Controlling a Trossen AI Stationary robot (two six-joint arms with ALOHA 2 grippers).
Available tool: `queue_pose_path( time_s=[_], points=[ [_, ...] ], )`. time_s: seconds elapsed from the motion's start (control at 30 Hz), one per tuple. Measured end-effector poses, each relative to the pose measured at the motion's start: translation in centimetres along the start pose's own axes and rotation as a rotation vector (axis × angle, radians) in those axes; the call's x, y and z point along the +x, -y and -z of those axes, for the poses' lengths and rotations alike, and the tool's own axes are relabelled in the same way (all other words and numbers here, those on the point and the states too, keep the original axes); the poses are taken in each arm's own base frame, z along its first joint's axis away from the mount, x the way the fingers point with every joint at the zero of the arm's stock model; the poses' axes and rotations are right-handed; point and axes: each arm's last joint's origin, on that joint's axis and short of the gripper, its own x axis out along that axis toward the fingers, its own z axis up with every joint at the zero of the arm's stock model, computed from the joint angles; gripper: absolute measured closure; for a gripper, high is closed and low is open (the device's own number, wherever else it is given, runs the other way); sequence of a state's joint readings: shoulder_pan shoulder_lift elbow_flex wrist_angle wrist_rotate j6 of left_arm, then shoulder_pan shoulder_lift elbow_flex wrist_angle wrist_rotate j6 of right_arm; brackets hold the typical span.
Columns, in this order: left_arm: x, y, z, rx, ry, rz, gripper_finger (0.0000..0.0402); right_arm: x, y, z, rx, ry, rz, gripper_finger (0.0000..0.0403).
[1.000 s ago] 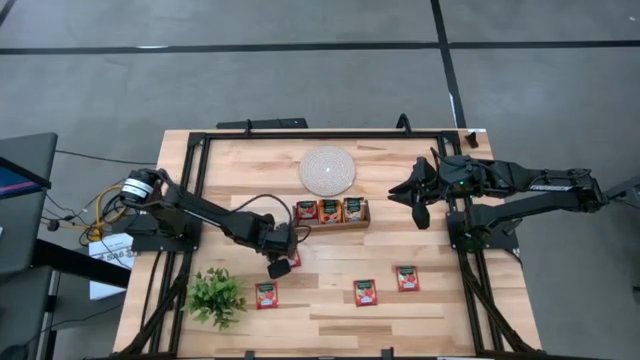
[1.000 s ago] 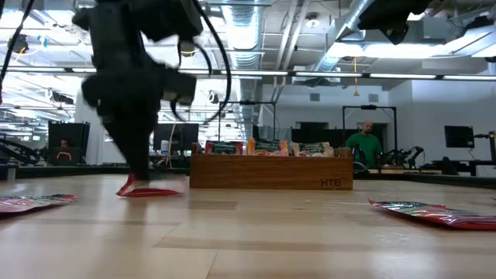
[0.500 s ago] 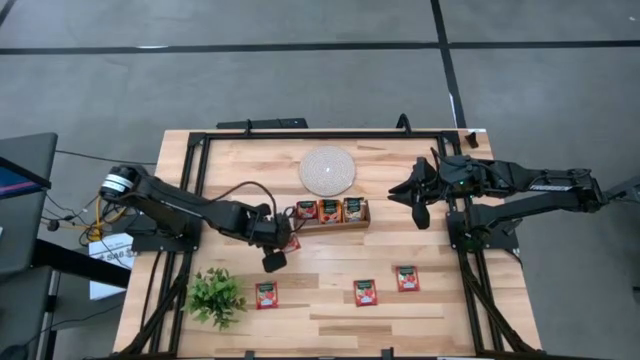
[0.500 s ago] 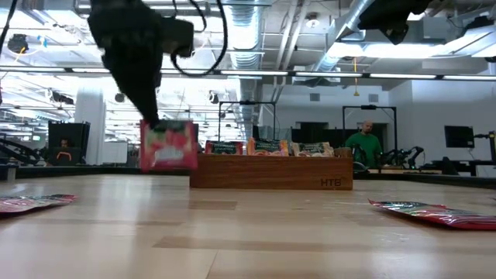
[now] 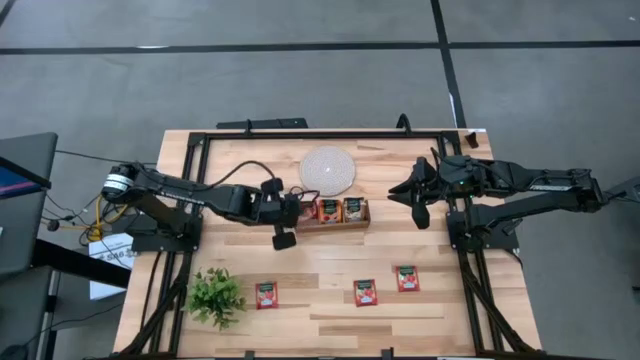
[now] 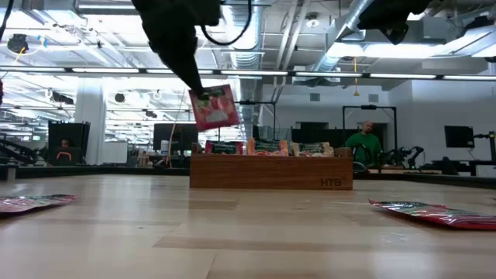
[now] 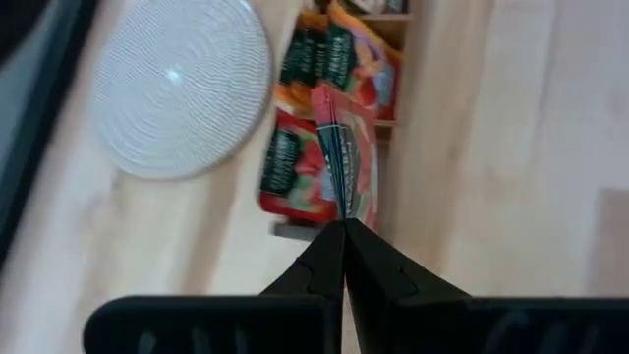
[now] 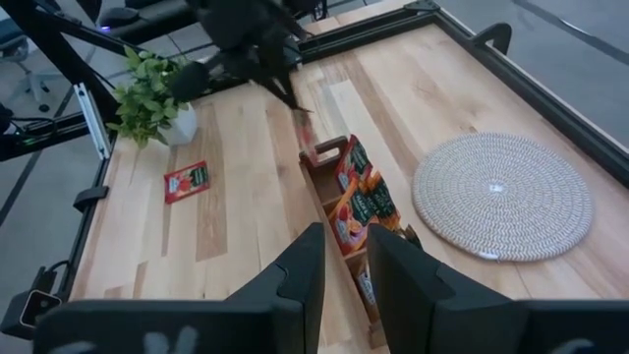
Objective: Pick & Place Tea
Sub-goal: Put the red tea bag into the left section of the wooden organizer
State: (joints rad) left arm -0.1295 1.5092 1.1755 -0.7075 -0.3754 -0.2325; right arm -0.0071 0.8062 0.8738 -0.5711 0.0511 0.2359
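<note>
My left gripper point(image 6: 199, 91) is shut on a red tea sachet point(image 6: 215, 107) and holds it in the air beside the left end of the brown wooden tray point(image 5: 332, 224). The tray holds several upright sachets point(image 5: 340, 209). In the left wrist view the held sachet point(image 7: 346, 162) shows edge-on over the tray's end. Three more red sachets point(image 5: 266, 294), point(image 5: 366, 292), point(image 5: 407, 278) lie flat on the near part of the table. My right gripper point(image 8: 343, 264) hangs open and empty above the table's right side, right of the tray. My left gripper pinches the sachet's upper edge point(image 7: 343, 214) between its two fingertips. The fingers slant down from the table's left. The sachet hangs below them, a little tilted and lifted clear of the table and the tray.
A round pale woven mat point(image 5: 327, 170) lies just beyond the tray. A small green plant point(image 5: 215, 297) stands at the near left. A black frame point(image 5: 320, 134) runs along the table's edges. Bare wood lies between the tray and the near sachets.
My left gripper has risen from the table with the sachet and gone toward the far edge, to the tray's left end. The sachet, which lay on the wood, now hangs clear in the air.
</note>
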Motion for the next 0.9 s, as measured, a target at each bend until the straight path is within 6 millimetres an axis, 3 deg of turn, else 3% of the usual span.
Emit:
queue_pose_path(
  time_s=[0.33, 0.9],
  points=[
    [4.6, -0.9, -0.7, 0.166, -0.040, -0.042, 0.0402, 0.0, 0.0, -0.1, 0.001, 0.011, -0.002, 0.0331],
    [5.2, -1.7, -0.5, 0.219, -0.081, -0.005, 0.0401, 0.0, 0.0, -0.1, 0.002, 0.012, -0.002, 0.0331]
  ],
)
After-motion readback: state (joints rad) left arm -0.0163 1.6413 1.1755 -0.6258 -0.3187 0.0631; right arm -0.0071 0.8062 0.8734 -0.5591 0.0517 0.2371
